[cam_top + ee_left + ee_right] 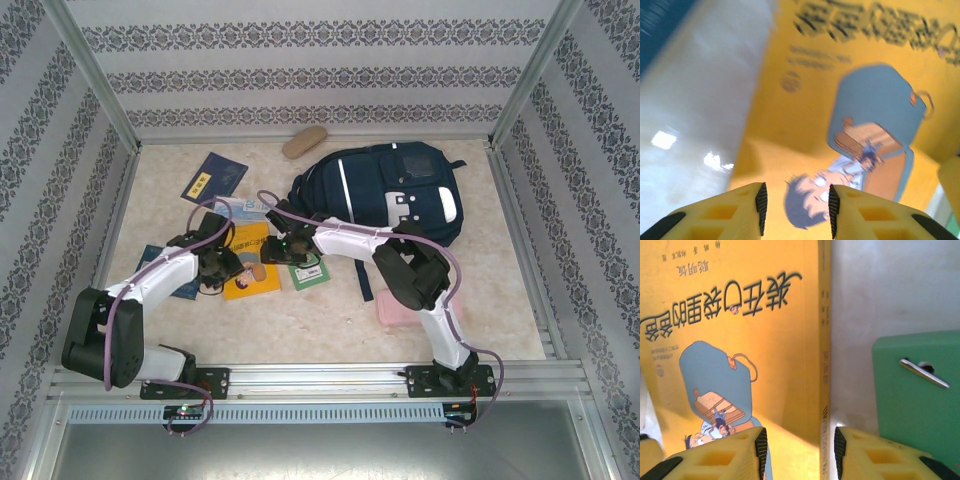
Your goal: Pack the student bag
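Note:
The student bag (390,190), a navy backpack with white patches and a thin white stripe, lies at the back right of the table. A yellow book with a cartoon cover (252,262) lies left of centre. My left gripper (222,266) is low over its left part. In the left wrist view that gripper (797,206) is open above the cover (790,120), with nothing between its fingers. My right gripper (285,247) is at the book's right side. In the right wrist view it (800,452) is open, its jaws either side of the book's spine edge (824,390).
A green notebook (310,273) (915,405) with a metal clip (923,372) lies just right of the yellow book. A pink flat case (405,310) sits under the right arm. Two blue books (214,178) (165,270), a pale book (240,208) and a tan pouch (304,142) lie around.

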Controlling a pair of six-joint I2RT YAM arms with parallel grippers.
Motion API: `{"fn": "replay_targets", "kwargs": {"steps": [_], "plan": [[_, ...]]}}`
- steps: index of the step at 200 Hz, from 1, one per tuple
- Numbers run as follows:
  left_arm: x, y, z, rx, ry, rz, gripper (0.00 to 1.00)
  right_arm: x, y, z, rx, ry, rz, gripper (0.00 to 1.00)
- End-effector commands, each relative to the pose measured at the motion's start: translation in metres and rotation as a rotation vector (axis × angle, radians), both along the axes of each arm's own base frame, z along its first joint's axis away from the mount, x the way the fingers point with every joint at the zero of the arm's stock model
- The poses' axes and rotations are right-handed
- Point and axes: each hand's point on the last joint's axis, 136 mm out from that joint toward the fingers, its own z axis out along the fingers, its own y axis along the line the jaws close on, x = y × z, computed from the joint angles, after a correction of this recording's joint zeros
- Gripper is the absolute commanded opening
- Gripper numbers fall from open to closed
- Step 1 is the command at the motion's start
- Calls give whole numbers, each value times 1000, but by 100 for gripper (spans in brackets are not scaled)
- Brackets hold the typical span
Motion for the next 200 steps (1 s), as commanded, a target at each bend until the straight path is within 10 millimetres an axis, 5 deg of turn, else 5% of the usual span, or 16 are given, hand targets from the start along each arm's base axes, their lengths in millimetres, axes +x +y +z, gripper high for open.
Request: {"fn": "replay_targets", "kwargs": {"steps": [1, 24, 70, 136, 152, 174, 200], "plan": [[-6, 20, 4, 67, 26, -37, 41, 6, -22, -19, -127, -14, -4, 43], [-9, 28, -5, 88, 43, -29, 44, 9, -24, -18, -147, -26, -4, 43], [-10, -1, -37, -89, 64, -46, 46, 3, -11, -32, -137, 24, 31, 44], [-12, -7, -48, -123, 84, -50, 44, -17, 18, -52, -76, 142, 71, 45], [-10, -9, -47, -132, 77, -52, 44, -21, 40, -37, 71, 180, 101, 44], [-8, -9, -45, -134, 74, -58, 44, -20, 73, 12, 368, 202, 154, 43], [-5, -9, -44, -134, 64, -53, 44, -12, 84, 65, 568, 178, 197, 41]]}}
